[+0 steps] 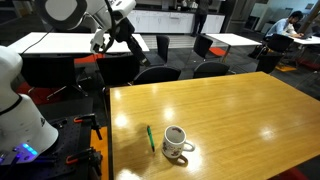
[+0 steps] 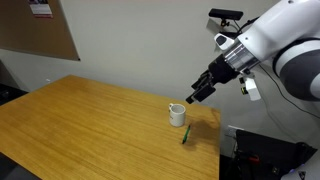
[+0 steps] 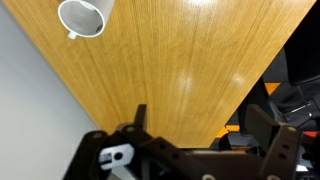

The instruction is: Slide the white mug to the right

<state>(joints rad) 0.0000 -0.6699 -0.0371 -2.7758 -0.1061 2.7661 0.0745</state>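
Observation:
The white mug (image 1: 177,143) stands upright on the wooden table (image 1: 240,110) near its front edge, handle pointing away from the robot base. It also shows in an exterior view (image 2: 177,115) and at the top left of the wrist view (image 3: 85,15). A thin green pen (image 1: 151,137) lies beside the mug and shows again in an exterior view (image 2: 186,135). My gripper (image 2: 198,95) hangs in the air above the table, apart from the mug. In the wrist view its fingers (image 3: 205,120) are spread wide with nothing between them.
Black office chairs (image 1: 170,72) stand along the table's far side. More tables (image 1: 60,42) and a seated person (image 1: 285,30) are in the background. The robot base and black equipment (image 2: 265,150) sit off the table's end. A corkboard (image 2: 35,30) hangs on the wall.

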